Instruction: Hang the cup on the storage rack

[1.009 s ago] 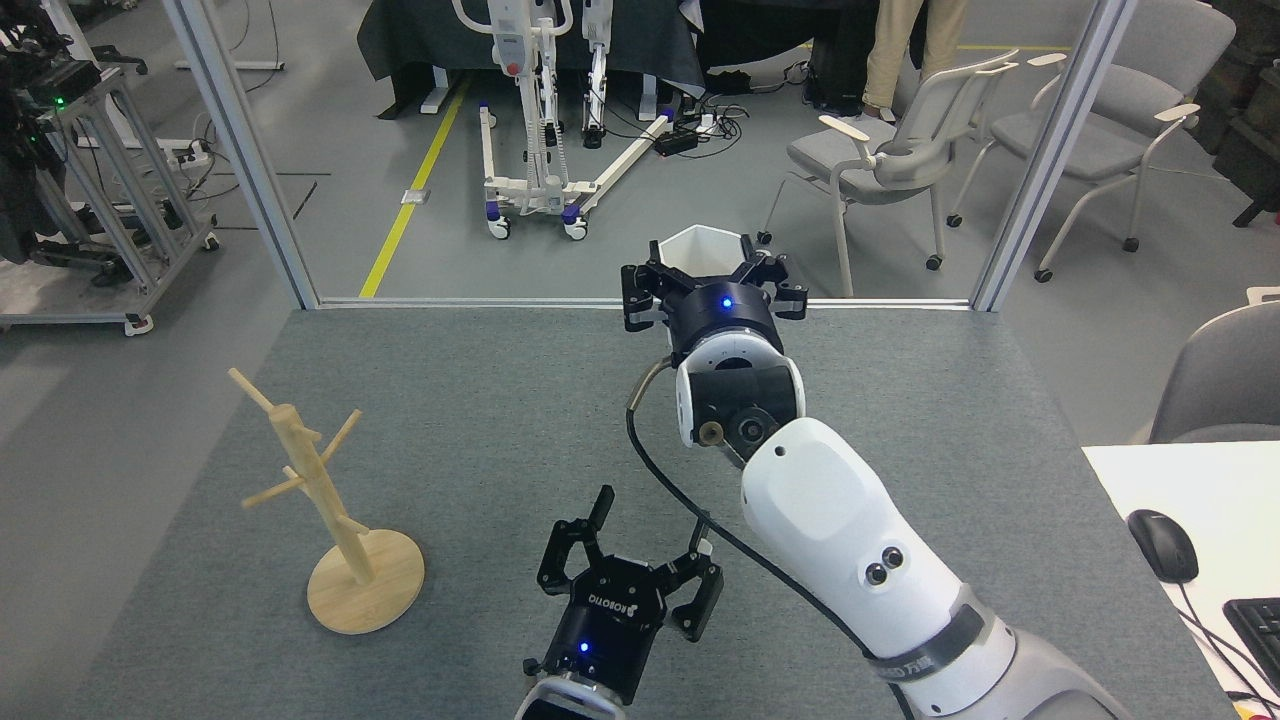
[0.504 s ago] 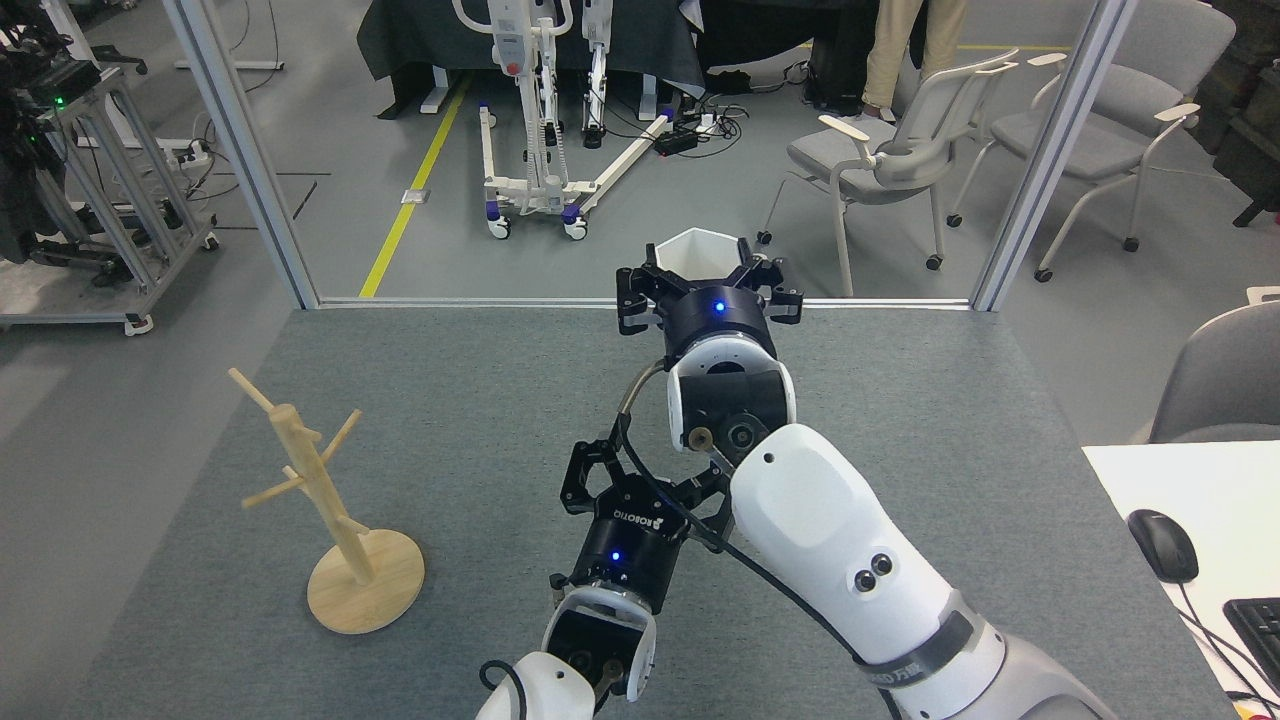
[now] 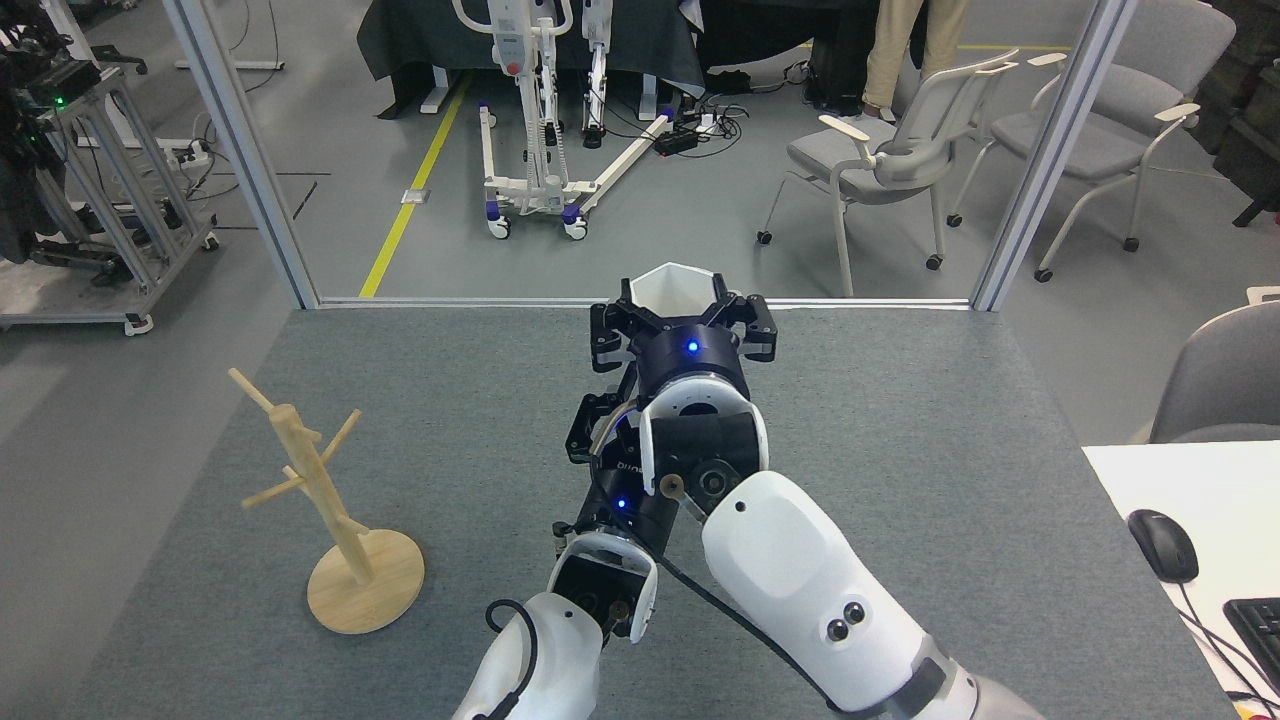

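The white faceted cup (image 3: 668, 284) is held upright above the table's far edge, hexagonal rim up, with my right gripper (image 3: 681, 312) shut on its sides from the near side; its lower part and handle are hidden. My left gripper (image 3: 618, 432) rises just under the right wrist. One of its fingers (image 3: 588, 428) stays splayed out to the left, so it is open and holds nothing, while the other finger is hidden behind the right arm. The wooden storage rack (image 3: 318, 478) stands on its round base (image 3: 372, 598) at the table's left, well left of both grippers.
The grey table (image 3: 900, 450) ends at a metal frame along the far side. A white desk with a mouse (image 3: 1163, 544) and keyboard (image 3: 1258, 632) sits at the right. Chairs and a wheeled stand lie beyond on the floor.
My right gripper carried the cup left and slightly toward me. My left arm rose forward from the near edge until its gripper tucked under the right wrist. The rack has not moved.
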`<move>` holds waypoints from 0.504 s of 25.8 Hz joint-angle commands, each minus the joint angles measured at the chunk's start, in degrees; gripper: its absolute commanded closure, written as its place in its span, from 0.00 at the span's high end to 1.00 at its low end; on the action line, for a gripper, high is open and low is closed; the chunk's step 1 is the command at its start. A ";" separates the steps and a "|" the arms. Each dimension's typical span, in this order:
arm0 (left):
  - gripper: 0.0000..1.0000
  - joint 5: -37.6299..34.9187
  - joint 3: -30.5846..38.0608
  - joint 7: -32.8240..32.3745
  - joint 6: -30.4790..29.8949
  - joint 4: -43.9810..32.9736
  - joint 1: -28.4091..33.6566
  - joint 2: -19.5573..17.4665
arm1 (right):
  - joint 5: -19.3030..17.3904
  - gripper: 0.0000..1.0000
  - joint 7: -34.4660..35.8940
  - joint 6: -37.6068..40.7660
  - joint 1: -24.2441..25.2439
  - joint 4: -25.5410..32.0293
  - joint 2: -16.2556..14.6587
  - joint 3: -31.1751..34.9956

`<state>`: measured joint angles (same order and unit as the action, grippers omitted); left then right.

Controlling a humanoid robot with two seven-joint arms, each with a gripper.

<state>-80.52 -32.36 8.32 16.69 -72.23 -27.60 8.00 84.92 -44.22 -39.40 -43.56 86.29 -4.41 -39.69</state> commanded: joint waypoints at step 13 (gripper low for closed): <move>0.61 0.54 0.01 0.03 0.18 5.88 -4.83 0.00 | 2.09 0.10 -0.69 0.29 4.80 3.53 0.98 -0.03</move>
<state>-80.01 -32.28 8.17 16.66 -66.64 -32.31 8.08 87.02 -44.76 -39.22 -38.93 89.81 -3.39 -39.71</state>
